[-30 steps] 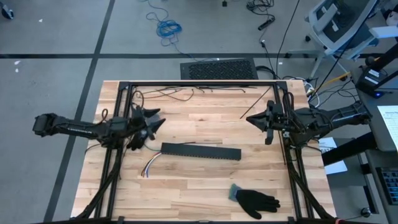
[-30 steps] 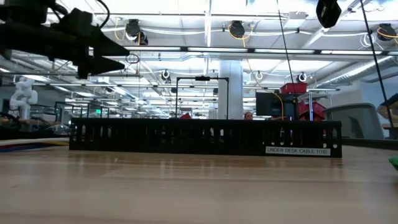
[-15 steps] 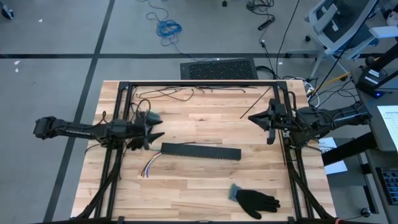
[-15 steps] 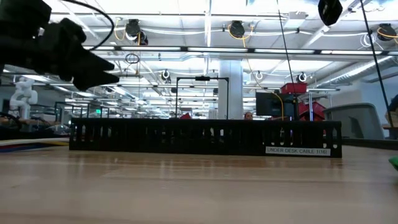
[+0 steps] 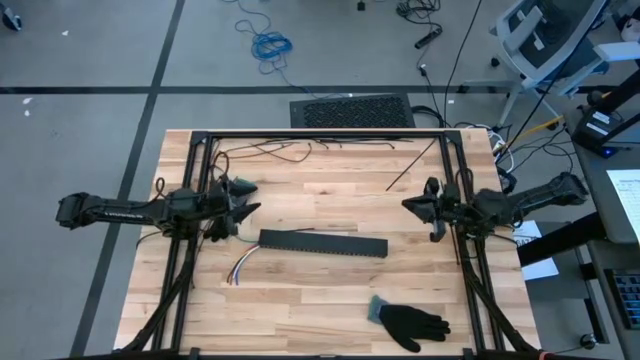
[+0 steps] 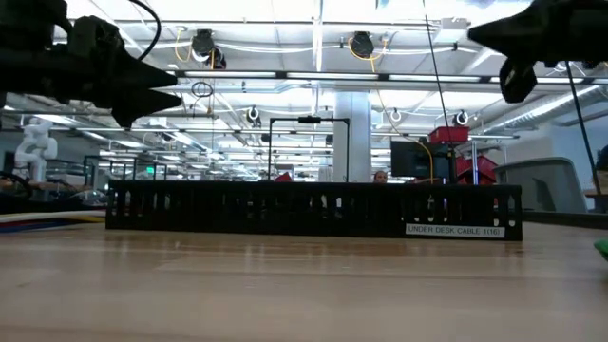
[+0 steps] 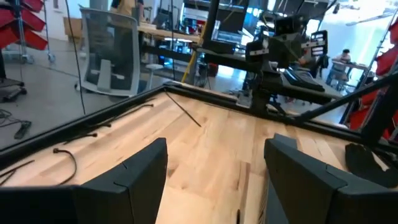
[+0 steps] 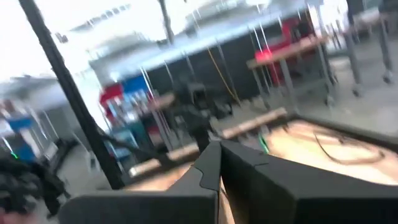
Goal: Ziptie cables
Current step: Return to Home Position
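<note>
The cables (image 5: 241,267), a thin bundle of white, orange and blue wires, lie on the wooden table and fan out from the left end of the black slotted strip (image 5: 322,243). In the low view they show at the left edge. My left gripper (image 5: 250,198) hovers open above the table, just beyond the strip's left end, pointing level toward the right (image 7: 214,171). My right gripper (image 5: 407,203) is shut and empty. It hovers beyond the strip's right end, pointing left (image 6: 480,34).
A black glove (image 5: 411,321) lies near the front right. Thin black strands (image 5: 268,152) and a straight black strip (image 5: 410,168) lie along the far side. A black frame (image 5: 320,134) borders the table, and the arms' mounts stand at left and right.
My right gripper has sunk toward the table, still shut, and now shows in the low view's upper right. My left gripper has dropped a little and tipped toward level, staying by the strip's left end. Cables and strip have not moved.
</note>
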### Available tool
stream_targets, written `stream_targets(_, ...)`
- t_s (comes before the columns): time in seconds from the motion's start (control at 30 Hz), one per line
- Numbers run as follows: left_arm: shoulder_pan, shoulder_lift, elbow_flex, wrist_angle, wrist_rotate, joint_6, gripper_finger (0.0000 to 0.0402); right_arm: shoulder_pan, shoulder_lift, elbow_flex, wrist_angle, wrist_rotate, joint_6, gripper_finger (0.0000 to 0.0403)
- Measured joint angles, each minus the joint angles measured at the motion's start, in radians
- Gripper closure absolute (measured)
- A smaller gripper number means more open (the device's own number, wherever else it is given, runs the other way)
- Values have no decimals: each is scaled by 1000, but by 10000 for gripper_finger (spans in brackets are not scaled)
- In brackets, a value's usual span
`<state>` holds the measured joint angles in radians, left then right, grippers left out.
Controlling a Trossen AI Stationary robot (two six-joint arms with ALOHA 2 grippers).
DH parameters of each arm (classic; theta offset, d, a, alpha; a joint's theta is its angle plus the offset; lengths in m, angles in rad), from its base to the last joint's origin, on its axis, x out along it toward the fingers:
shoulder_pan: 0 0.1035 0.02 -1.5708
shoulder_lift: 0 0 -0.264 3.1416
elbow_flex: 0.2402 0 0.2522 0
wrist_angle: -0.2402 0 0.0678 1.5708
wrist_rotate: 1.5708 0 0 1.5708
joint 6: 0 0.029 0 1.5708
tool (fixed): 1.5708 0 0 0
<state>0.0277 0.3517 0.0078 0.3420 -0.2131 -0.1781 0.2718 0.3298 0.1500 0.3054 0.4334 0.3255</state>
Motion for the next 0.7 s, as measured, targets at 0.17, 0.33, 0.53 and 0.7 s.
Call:
stream_targets(0.17,0,-2,0,-2,-33,2,142,0,-96,-138,145,-20,-55,403)
stream_targets(0.33,0,-2,0,-25,-36,10,142,-9,-111,-136,99,-19,-157,403)
stream_targets(0.53,0,-2,0,-120,-6,22,142,-31,-118,-136,-219,-14,-217,403)
stream_targets(0.7,-1,-2,0,-271,-36,1,142,-73,-86,-135,-245,-25,-276,403)
